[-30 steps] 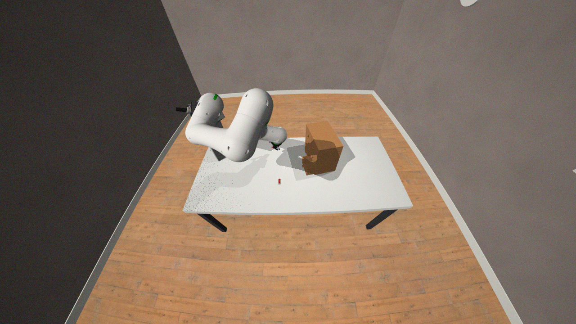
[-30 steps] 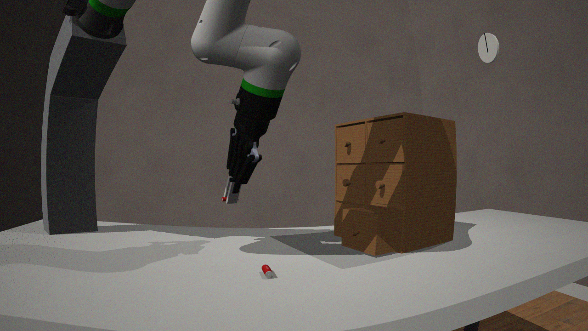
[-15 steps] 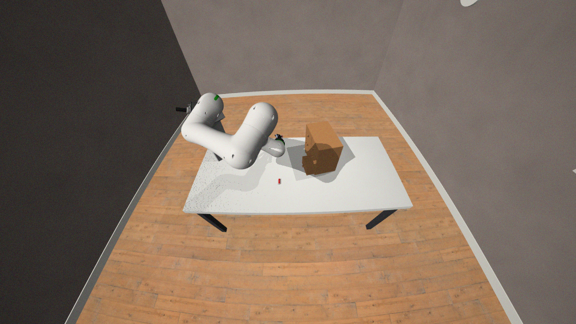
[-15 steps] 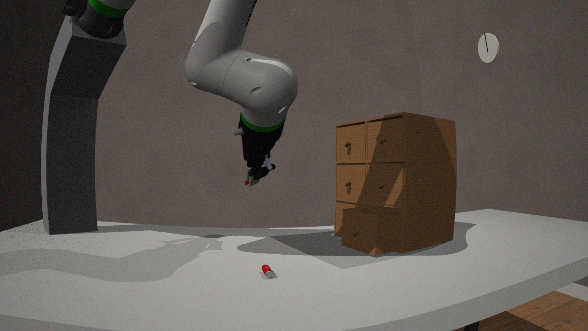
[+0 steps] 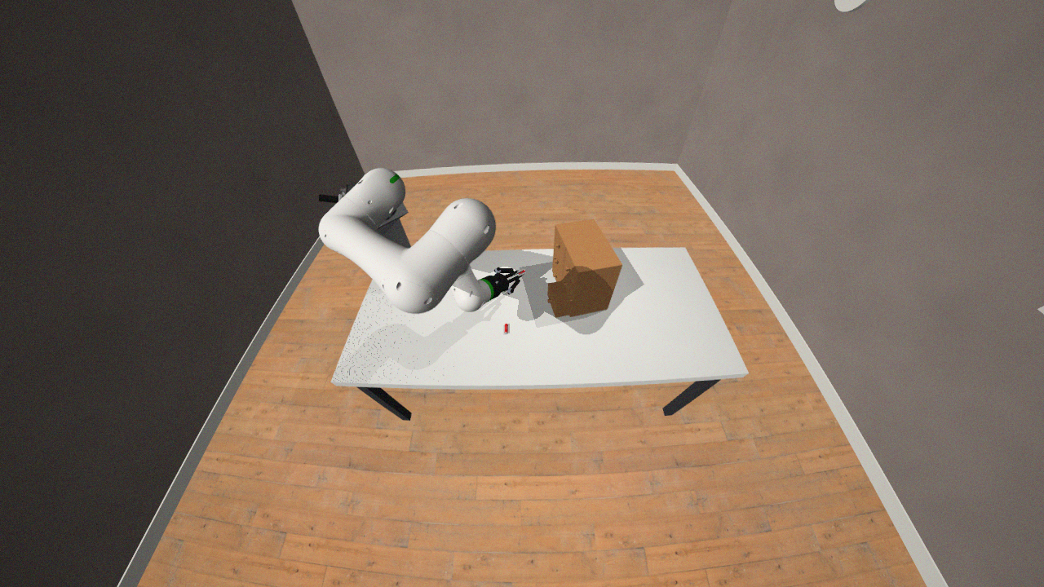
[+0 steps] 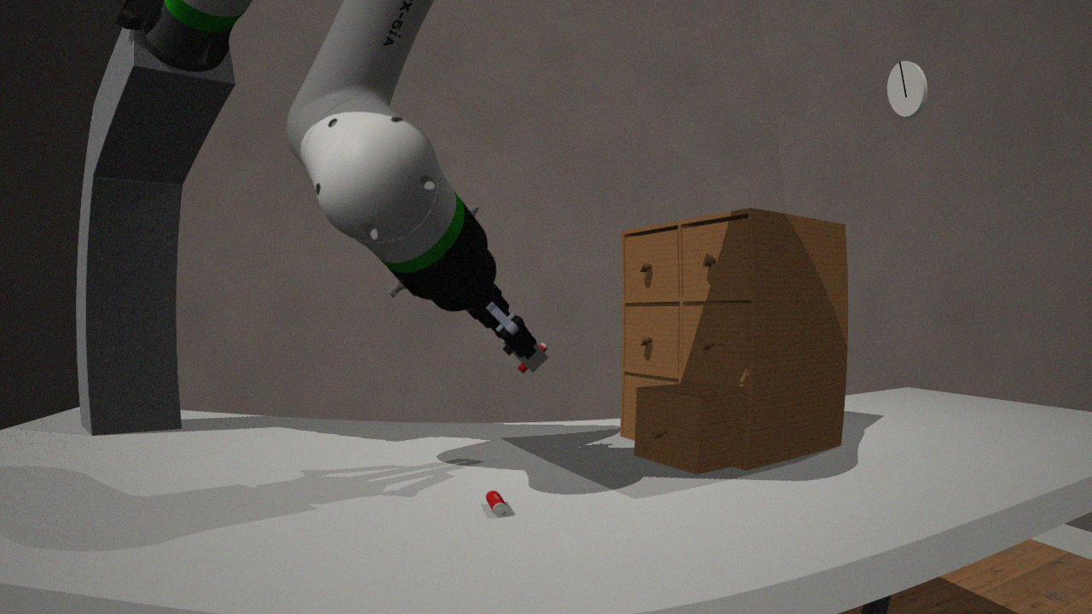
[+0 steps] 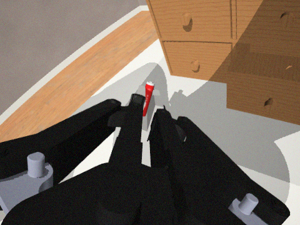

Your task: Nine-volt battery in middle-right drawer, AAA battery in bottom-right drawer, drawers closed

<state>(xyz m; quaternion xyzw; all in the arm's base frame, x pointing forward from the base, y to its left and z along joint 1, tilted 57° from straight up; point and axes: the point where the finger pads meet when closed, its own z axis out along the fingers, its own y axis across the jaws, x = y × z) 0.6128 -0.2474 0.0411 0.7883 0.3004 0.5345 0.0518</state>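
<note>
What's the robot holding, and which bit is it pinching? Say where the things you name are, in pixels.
A thin red battery (image 5: 521,272) (image 6: 523,367) (image 7: 149,94), pinched around its middle between the jaws. Both ends poke out.
</note>
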